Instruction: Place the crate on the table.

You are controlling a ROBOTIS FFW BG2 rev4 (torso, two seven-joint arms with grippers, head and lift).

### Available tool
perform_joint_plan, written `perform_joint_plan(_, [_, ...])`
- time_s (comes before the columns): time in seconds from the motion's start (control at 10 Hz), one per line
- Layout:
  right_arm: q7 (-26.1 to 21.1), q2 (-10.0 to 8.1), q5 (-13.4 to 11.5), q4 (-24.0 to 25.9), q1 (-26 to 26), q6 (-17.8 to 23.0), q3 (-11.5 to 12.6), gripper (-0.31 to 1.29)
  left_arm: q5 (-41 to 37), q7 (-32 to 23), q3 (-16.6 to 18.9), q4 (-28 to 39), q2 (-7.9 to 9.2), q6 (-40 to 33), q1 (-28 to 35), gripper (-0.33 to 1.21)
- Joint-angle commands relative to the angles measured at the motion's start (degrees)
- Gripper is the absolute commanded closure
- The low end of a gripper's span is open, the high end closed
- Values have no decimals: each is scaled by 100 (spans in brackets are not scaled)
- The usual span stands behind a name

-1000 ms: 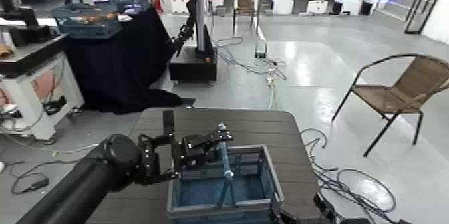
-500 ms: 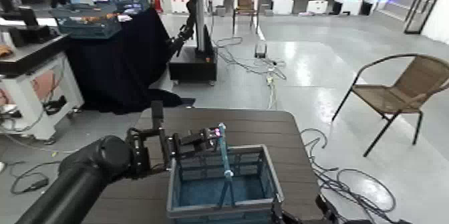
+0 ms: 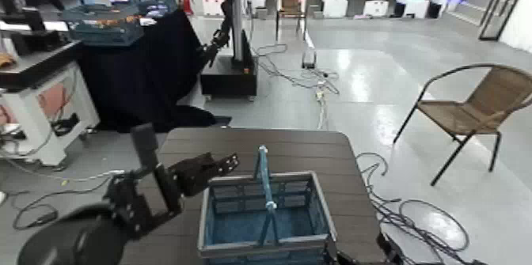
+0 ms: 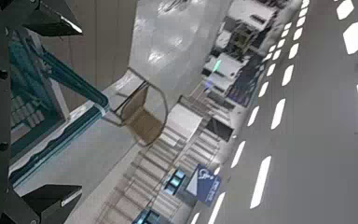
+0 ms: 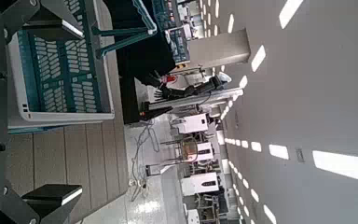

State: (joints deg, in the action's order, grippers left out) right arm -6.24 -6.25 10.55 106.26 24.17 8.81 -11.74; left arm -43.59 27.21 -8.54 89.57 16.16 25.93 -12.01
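Crate (image 3: 265, 217) sits on counter (image 3: 317, 145); left gripper (image 3: 214, 167) jaws spread, just beside crate's left rim, holding nothing; right gripper jaws spread

Glossy grey floor (image 3: 443, 54), wicker chair (image 3: 473, 110), black-draped table (image 3: 142, 66)

Robotics lab: white workbench (image 3: 36, 86), floor cables (image 3: 317, 78), another robot's base (image 3: 229, 74), ceiling strip lights (image 4: 354, 37).

Wicker chair (image 3: 473, 110) on the floor — black-draped table (image 3: 138, 66) far off.
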Motion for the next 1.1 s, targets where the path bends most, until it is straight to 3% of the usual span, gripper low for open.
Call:
perform_joint_plan(0.1, [0,10,-9,0,27,42,22,15,597,-498,168,596,-148,-1591,1201,11])
perform_joint_plan(0.3, [0,27,-9,0,53,77,49,15,1256,-1025,423,930,-517,-2443,2054,11])
perform_joint_plan(0.5, [0,27,-9,0,62,104,58,15,1960,-1333,581,983,-755,-3278,2616,11])
perform_joint_plan(0.8, [0,27,-9,8,88,148,75,15,2645,-1526,704,930,-966,-3858,3117,11])
perform_joint_plan(1.1, [0,36,-9,8,97,148,75,15,2865,-1667,660,913,-1001,-4034,3249,11])
